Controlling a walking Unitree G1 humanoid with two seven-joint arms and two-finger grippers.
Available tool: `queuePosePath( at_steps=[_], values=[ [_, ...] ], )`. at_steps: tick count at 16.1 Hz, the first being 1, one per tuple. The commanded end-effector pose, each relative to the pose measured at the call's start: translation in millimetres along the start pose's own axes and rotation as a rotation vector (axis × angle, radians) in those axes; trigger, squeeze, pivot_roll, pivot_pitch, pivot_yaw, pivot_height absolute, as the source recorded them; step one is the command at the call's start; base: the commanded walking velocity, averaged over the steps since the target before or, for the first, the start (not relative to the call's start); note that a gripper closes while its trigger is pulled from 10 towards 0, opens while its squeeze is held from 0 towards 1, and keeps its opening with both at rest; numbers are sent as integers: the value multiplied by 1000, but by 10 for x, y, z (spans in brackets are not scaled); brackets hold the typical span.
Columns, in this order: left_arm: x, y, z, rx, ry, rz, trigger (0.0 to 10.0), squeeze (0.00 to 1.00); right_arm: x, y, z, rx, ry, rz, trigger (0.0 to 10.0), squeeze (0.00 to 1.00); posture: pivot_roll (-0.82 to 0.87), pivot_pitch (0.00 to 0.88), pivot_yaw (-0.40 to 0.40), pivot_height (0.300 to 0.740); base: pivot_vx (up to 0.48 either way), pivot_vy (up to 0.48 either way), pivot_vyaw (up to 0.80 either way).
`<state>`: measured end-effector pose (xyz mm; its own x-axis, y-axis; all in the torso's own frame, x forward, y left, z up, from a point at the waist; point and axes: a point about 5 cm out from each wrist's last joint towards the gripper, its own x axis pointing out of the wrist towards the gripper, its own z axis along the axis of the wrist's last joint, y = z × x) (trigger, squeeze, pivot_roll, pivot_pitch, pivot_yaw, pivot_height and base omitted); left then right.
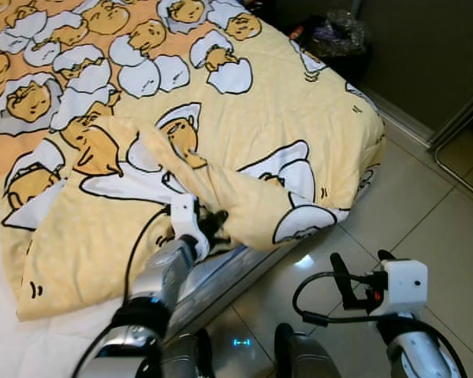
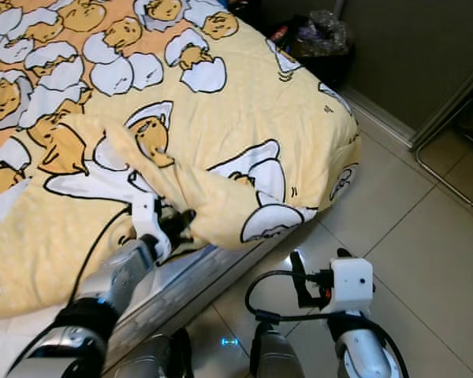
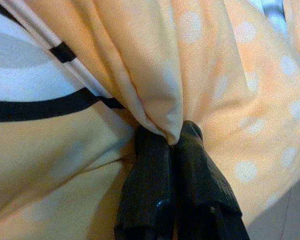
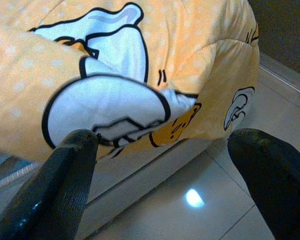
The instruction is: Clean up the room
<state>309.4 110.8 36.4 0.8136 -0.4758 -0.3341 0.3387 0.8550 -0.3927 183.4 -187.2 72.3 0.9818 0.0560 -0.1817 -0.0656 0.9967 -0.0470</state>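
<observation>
Nearest the bed's [image 1: 244,264] foot edge, over pale floor tiles [image 1: 426,213], the robot's right tool [image 1: 361,277] hangs with its two black fingers spread wide and nothing between them. It points toward the bed but sits apart from it.

Just beside that same edge, the left tool [image 1: 213,223] reaches in from below. Its fingers are pressed tight together, pinching a fold of the yellow blanket [image 1: 284,134] at the hem that droops off the bed.

Across the bed lies the blanket itself, printed with cartoon egg characters. Its near corner is bunched and folded back on itself in a thick ridge, with part of it spilling over the bed's side. A strip of white sheet [image 1: 8,339] shows beyond the blanket's edge.

Past the bed's far corner, against a dark wall, stands a dark bin [image 1: 335,43] lined with a crinkled bag.

As a judgement, tidying looks early: the blanket is gripped but not yet spread flat, so straightening it across the bed remains.
</observation>
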Motion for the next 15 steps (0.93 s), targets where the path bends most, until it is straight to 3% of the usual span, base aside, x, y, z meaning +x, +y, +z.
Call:
queuePosePath(
  at_steps=[1,6,10,15],
  values=[
    [-70,-23,-268,57,125,-83,0,0,-19,10,-79,16,35,6,10000,0,-164,218,29,740,0,0,0],
    [-373,51,-596,203,251,-195,0,0,0,29,-119,24,43,10,10000,0,-155,214,39,740,0,0,0],
    [-520,41,-672,344,272,-274,0,0,20,44,-142,26,48,19,10000,0,-141,212,35,740,0,0,0],
    [-571,-15,-705,369,274,-324,0,0,38,44,-154,25,47,24,10000,0,-138,200,39,740,0,0,0]
  ],
)
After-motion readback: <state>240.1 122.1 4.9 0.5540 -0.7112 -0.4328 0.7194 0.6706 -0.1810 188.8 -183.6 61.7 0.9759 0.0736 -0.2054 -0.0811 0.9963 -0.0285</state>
